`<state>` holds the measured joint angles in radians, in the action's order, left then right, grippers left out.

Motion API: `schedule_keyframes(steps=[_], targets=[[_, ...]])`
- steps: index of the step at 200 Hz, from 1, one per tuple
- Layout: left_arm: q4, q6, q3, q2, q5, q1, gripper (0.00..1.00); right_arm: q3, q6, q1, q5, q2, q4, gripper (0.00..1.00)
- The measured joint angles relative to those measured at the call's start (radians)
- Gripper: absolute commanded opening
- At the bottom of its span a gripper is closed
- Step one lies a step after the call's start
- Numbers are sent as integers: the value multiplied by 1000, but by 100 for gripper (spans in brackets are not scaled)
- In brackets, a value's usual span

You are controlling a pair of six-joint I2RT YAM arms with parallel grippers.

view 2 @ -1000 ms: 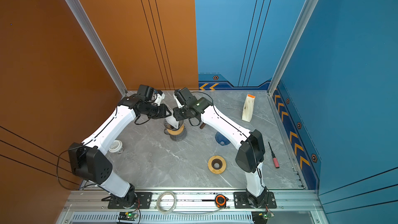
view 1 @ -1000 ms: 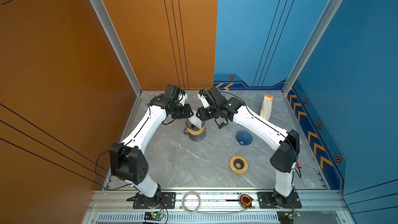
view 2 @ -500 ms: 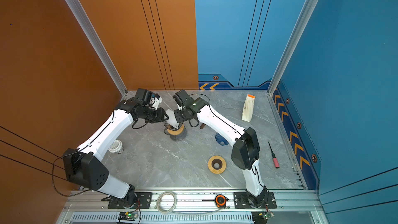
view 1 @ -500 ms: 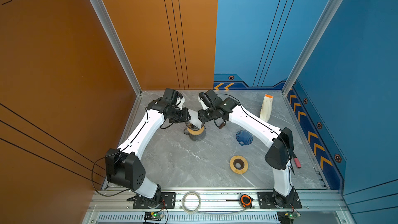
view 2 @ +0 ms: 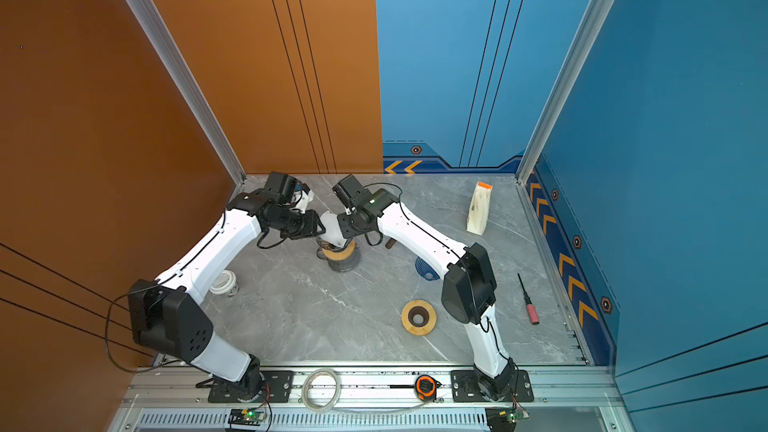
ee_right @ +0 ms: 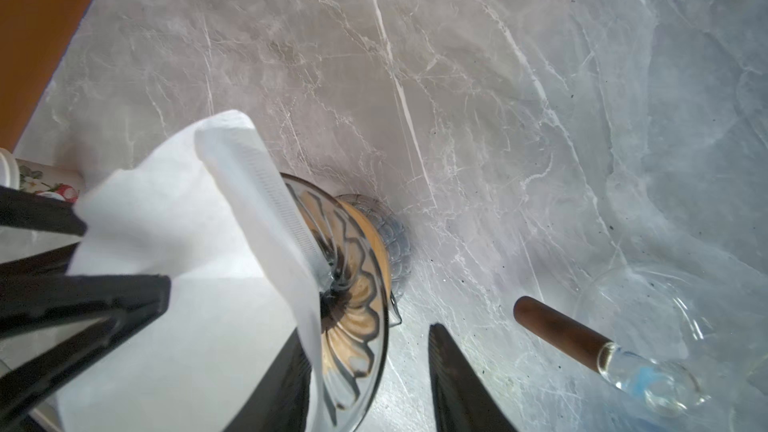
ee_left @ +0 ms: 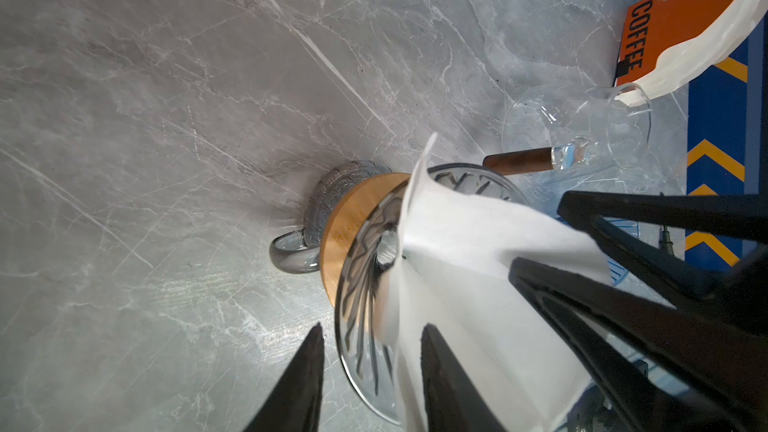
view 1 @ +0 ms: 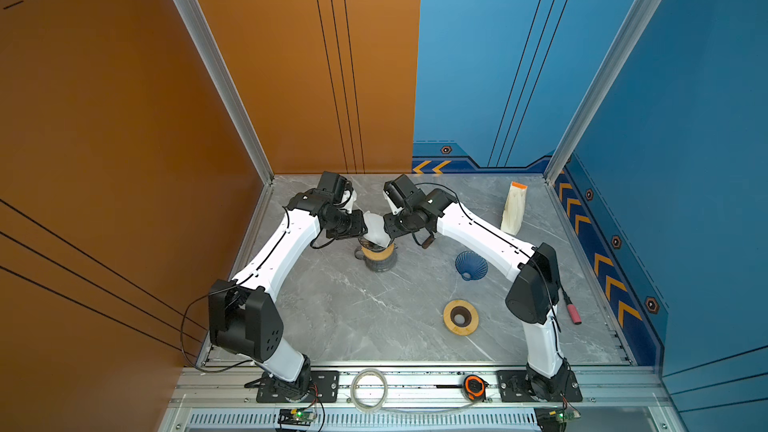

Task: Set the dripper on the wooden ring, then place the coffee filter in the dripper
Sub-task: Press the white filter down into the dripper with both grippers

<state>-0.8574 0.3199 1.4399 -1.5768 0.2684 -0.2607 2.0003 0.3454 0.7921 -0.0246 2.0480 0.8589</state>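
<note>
A white paper coffee filter (view 1: 376, 228) (view 2: 332, 227) (ee_left: 478, 251) (ee_right: 187, 263) stands opened in the glass dripper (ee_left: 365, 268) (ee_right: 353, 305), tip at the hole. The dripper (view 1: 377, 252) (view 2: 343, 252) sits on a wooden collar on a grey glass mug. My left gripper (view 1: 366, 231) (view 2: 322, 228) (ee_left: 372, 328) is open, straddling the dripper's rim and the filter wall. From the opposite side my right gripper (view 1: 388, 238) (view 2: 341, 235) (ee_right: 365, 338) does the same, open, one finger hidden behind the paper. The filter's top rises above the rim between both grippers.
A glass carafe with a brown handle (view 1: 428, 241) (ee_right: 561, 338) lies just right of the dripper. Farther right are a blue dripper (view 1: 471, 265), a wooden ring (view 1: 460, 317), a coffee bag (view 1: 514, 209) and a screwdriver (view 2: 528, 299). A white cup (view 2: 224, 283) stands left.
Both arms have swung their elbows a little, while the grippers and the filter have stayed at the dripper.
</note>
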Motion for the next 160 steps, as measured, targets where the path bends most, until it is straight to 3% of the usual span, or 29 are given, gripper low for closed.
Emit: schedule_keyframes(steps=[160], targets=[[0, -10, 0, -71, 0, 0, 40, 11, 8, -13, -2, 69, 6, 47]])
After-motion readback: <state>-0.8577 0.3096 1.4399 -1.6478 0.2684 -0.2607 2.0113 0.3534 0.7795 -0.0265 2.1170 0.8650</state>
